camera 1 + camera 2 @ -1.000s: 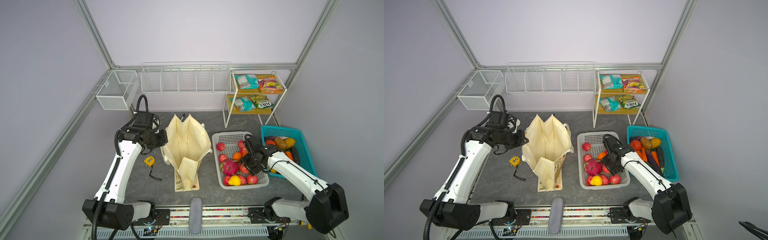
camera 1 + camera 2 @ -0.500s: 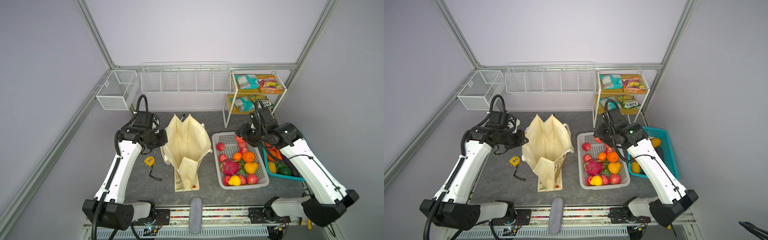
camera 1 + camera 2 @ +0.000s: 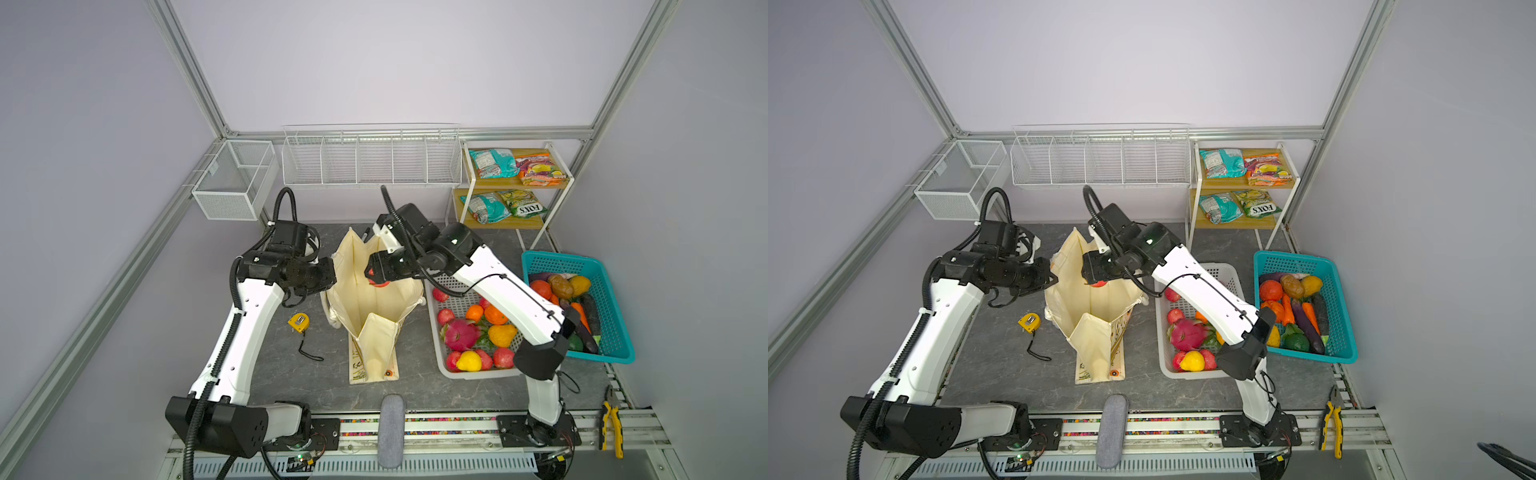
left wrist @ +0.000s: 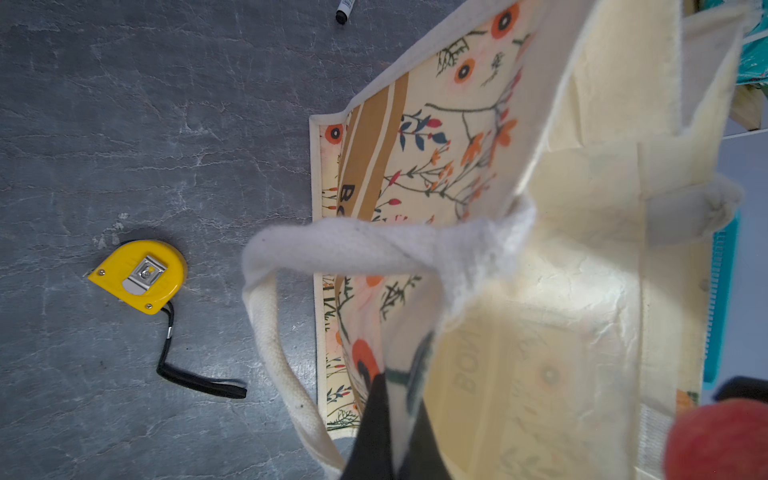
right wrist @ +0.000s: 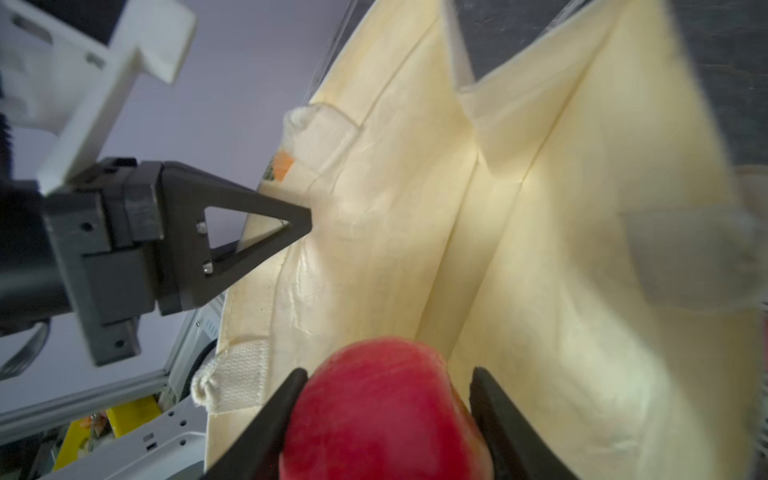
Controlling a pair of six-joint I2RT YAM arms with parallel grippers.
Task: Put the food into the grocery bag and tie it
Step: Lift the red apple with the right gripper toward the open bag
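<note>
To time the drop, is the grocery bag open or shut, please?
Open: the grocery bag gapes upward, cream lining showing; the left claw grips its rim.

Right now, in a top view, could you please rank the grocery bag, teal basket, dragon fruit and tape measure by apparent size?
1. The grocery bag and teal basket, about alike; the bag stands nearer the camera, so unranked.
2. The dragon fruit.
3. The tape measure.

Left arm (image 3: pixel 249 328) and right arm (image 3: pixel 515 303) show white shells, black joints, ribbed cables and triangular black fingers (image 5: pixel 183 257).
</note>
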